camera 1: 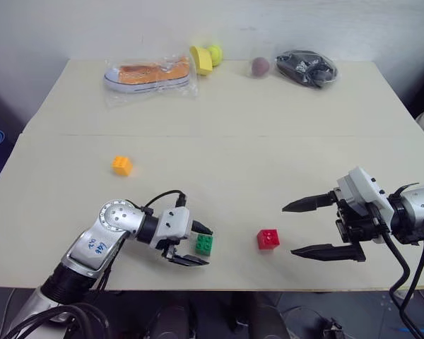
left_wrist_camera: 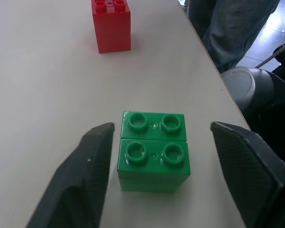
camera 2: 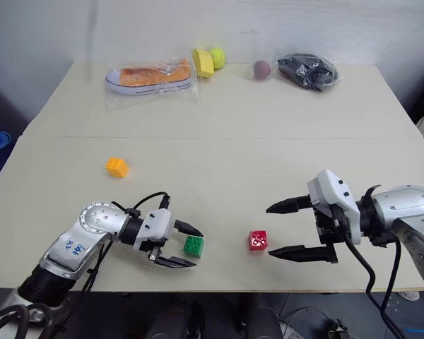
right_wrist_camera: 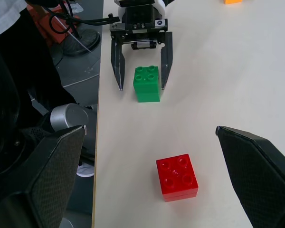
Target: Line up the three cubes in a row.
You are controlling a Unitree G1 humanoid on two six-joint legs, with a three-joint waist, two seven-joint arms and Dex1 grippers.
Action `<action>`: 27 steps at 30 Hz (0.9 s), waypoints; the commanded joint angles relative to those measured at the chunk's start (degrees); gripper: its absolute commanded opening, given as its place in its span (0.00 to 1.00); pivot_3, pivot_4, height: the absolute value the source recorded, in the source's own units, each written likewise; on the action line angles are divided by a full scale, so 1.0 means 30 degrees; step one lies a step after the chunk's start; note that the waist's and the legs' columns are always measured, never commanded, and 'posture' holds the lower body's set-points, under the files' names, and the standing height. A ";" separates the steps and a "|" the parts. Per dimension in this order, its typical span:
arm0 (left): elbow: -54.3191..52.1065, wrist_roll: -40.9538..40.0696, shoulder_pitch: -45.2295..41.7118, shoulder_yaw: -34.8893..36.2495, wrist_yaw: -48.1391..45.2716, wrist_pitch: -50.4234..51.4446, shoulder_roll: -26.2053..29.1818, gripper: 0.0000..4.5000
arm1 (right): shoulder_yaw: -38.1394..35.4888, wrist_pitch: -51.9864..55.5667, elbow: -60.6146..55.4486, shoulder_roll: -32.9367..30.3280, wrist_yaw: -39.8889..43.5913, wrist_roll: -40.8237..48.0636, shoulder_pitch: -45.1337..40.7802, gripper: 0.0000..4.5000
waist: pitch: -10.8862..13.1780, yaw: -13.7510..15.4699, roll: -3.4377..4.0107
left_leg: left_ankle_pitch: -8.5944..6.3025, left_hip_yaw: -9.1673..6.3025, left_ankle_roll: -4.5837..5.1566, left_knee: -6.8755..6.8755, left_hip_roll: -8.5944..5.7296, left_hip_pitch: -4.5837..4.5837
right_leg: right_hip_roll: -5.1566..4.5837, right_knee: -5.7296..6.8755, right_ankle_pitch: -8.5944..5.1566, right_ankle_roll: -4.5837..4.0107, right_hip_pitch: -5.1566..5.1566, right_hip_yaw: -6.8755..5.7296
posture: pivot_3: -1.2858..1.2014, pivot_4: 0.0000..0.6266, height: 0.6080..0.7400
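Note:
The green cube [camera 1: 204, 244] sits near the table's front edge, studs up. My left gripper [camera 1: 208, 246] is open and straddles it; in the left wrist view one finger [left_wrist_camera: 92, 166] is almost against the green cube [left_wrist_camera: 154, 156] and the other stands a gap away. A little to its right is the red cube [camera 1: 268, 239]. My right gripper [camera 1: 289, 229] hovers wide open just right of the red cube, holding nothing. The orange-yellow cube [camera 1: 122, 165] lies alone further back on the left.
Along the table's far edge lie a bagged orange shoe [camera 1: 148, 76], a yellow cup-like object [camera 1: 201, 59], a yellow-green ball [camera 1: 215, 54], a dark red ball [camera 1: 260, 66] and a black bundle in plastic [camera 1: 307, 68]. A person's legs [left_wrist_camera: 237, 28] stand beside the table [camera 1: 219, 155].

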 commanded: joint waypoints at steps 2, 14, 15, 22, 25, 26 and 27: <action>-0.0212 0.0125 0.0098 0.0006 0.0310 -0.0195 -0.0119 0.38 | -0.0499 -0.0166 -0.0432 -0.0291 -0.0006 0.0290 -0.0247 1.00 | 0.0000 -0.0001 0.0000 | 0.0000 0.0001 0.0000 0.0000 0.0000 0.0000 | -0.0001 0.0000 0.0000 0.0000 0.0000 0.0000 | 0.52 0.24 1.00; -0.1526 -0.0455 -0.0146 0.0337 0.1449 0.1700 -0.0464 0.33 | -0.0079 -0.0482 -0.0288 -0.0074 -0.0014 0.0032 -0.0330 1.00 | 0.0000 0.0001 -0.0001 | 0.0003 -0.0006 0.0006 0.0002 -0.0002 0.0000 | -0.0008 -0.0002 0.0000 0.0001 0.0007 -0.0002 | 0.52 0.24 1.00; -0.1545 -0.0408 -0.0153 0.0347 0.1534 0.1730 -0.0476 0.33 | -0.0054 -0.0509 -0.0274 -0.0063 -0.0019 0.0009 -0.0324 1.00 | 0.0000 0.0002 -0.0001 | 0.0003 -0.0007 0.0005 0.0002 0.0000 0.0000 | -0.0007 -0.0001 0.0000 0.0001 0.0007 -0.0004 | 0.52 0.24 1.00; -0.0813 0.0686 -0.0460 -0.0055 0.2336 0.1108 -0.0786 0.33 | 0.0065 -0.0672 -0.0155 -0.0119 -0.0001 -0.0038 -0.0373 1.00 | 0.0000 0.0004 -0.0001 | 0.0003 -0.0007 0.0005 0.0003 -0.0002 0.0001 | -0.0007 -0.0001 0.0000 0.0001 0.0008 -0.0005 | 0.52 0.24 1.00; -0.0363 0.1091 -0.0451 -0.0276 0.2564 0.0716 -0.1046 0.33 | 0.0192 -0.0744 -0.0013 -0.0127 0.0058 -0.0112 -0.0517 1.00 | 0.0000 0.0012 -0.0001 | 0.0003 -0.0007 0.0005 0.0003 -0.0005 0.0000 | -0.0008 -0.0002 0.0000 0.0001 0.0009 -0.0005 | 0.52 0.24 1.00; -0.0245 0.1236 -0.0391 -0.0339 0.2678 0.0609 -0.1154 0.33 | 0.0245 -0.0789 0.0022 -0.0109 0.0070 -0.0152 -0.0529 1.00 | -0.0001 0.0013 -0.0001 | 0.0003 -0.0007 0.0006 0.0003 -0.0004 0.0000 | -0.0008 -0.0002 0.0000 0.0001 0.0009 -0.0005 | 0.52 0.24 1.00; -0.0168 0.1324 -0.0349 -0.0374 0.2749 0.0533 -0.1226 0.33 | 0.0278 -0.0821 0.0043 -0.0096 0.0076 -0.0177 -0.0532 1.00 | -0.0001 0.0011 -0.0001 | 0.0003 -0.0009 0.0006 0.0003 -0.0004 0.0001 | -0.0009 -0.0003 0.0000 0.0001 0.0012 -0.0007 | 0.52 0.24 1.00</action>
